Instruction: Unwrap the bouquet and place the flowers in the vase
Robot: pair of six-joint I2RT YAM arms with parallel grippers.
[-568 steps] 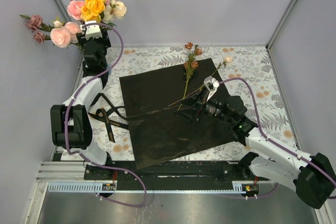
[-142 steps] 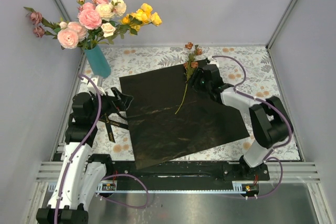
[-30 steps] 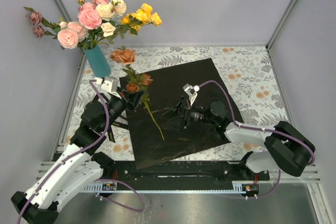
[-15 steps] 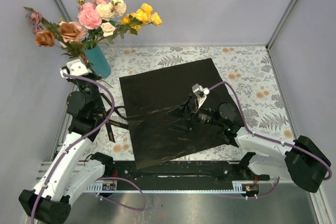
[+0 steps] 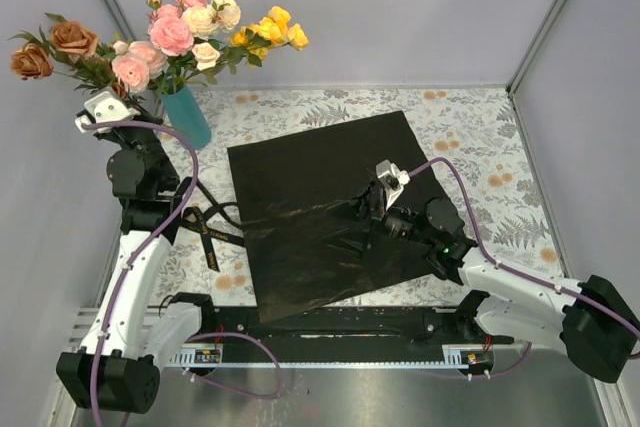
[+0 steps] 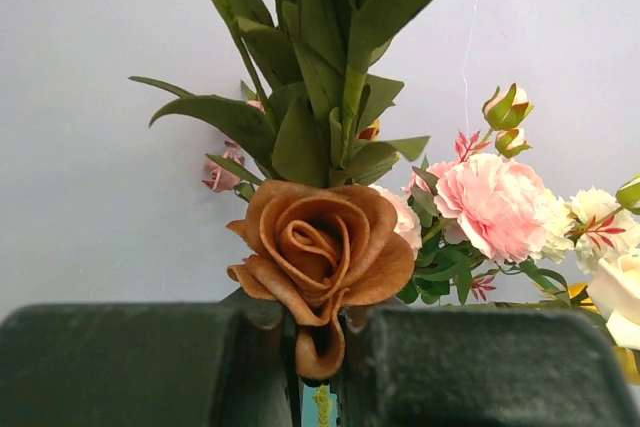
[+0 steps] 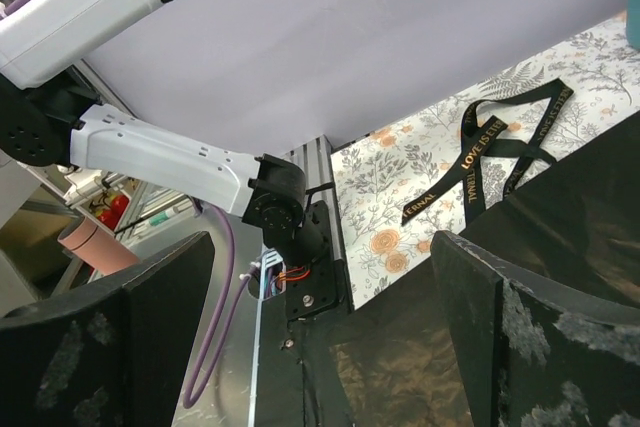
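Note:
My left gripper [image 5: 108,95] is raised at the far left, shut on the stem of a brownish-mauve rose spray [image 5: 48,45]. The spray's blooms stand level with the flowers [image 5: 190,29] in the teal vase [image 5: 188,117], just to their left. In the left wrist view a brown rose [image 6: 318,245] sits right above my closed fingers [image 6: 140,367], with green leaves [image 6: 330,67] rising over it and pink blooms [image 6: 490,202] behind. The unwrapped black paper [image 5: 330,209] lies flat mid-table. My right gripper [image 5: 362,209] hovers over it, open and holding nothing [image 7: 325,347].
A black ribbon [image 5: 205,229] with gold lettering lies on the floral tablecloth [image 5: 470,127] left of the paper, also visible from the right wrist as ribbon [image 7: 500,142]. Grey walls close in the left, back and right sides. The arm bases and metal rail [image 5: 330,332] run along the near edge.
My left arm has swung from over the paper's left edge up and back to the far left, carrying the brown rose spray beside the vase. The right gripper drew slightly right, staying open.

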